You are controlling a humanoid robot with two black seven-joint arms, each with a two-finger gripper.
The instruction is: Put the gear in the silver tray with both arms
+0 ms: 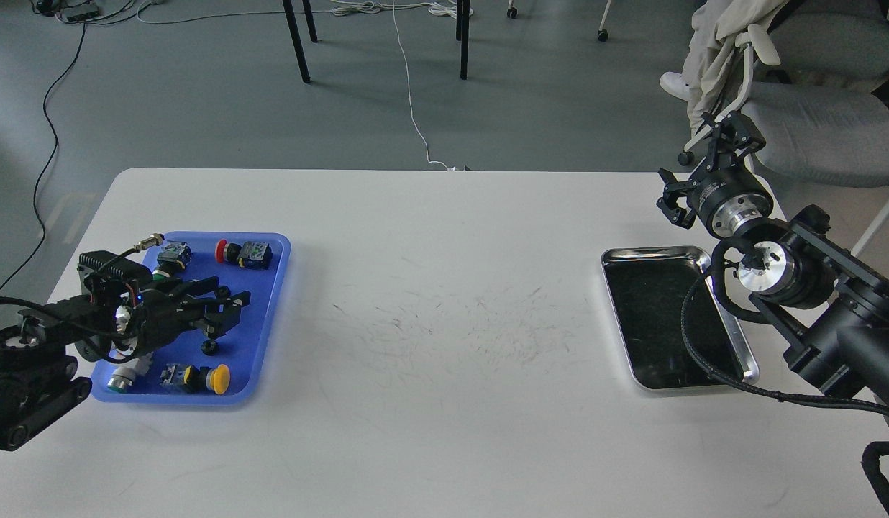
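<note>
My two arms over a white surface (pixel 444 302), one tray at each end.

The surface carries a blue tray (pixel 268 302) near its left end and the silver tray (pixel 657 316) near its right end, well apart, with scuffed bare top between them. My right arm (pixel 833 316) comes in from the right, its cable looping over the silver tray's right rim; my right pincer (pixel 703 165) hangs past the tray's far end, above the surface's far right corner, fingers spread apart with nothing between them. My left arm (pixel 42 352) reaches over the blue tray; my left pincer (pixel 225 306) hovers above its middle, dark and pointing right, its fingers spread apart. Just beneath it lies a small black gear (pixel 210 348). Around it sit a yellow push button (pixel 213 379), a red push button (pixel 229 252) and a green one (pixel 160 275).
</note>
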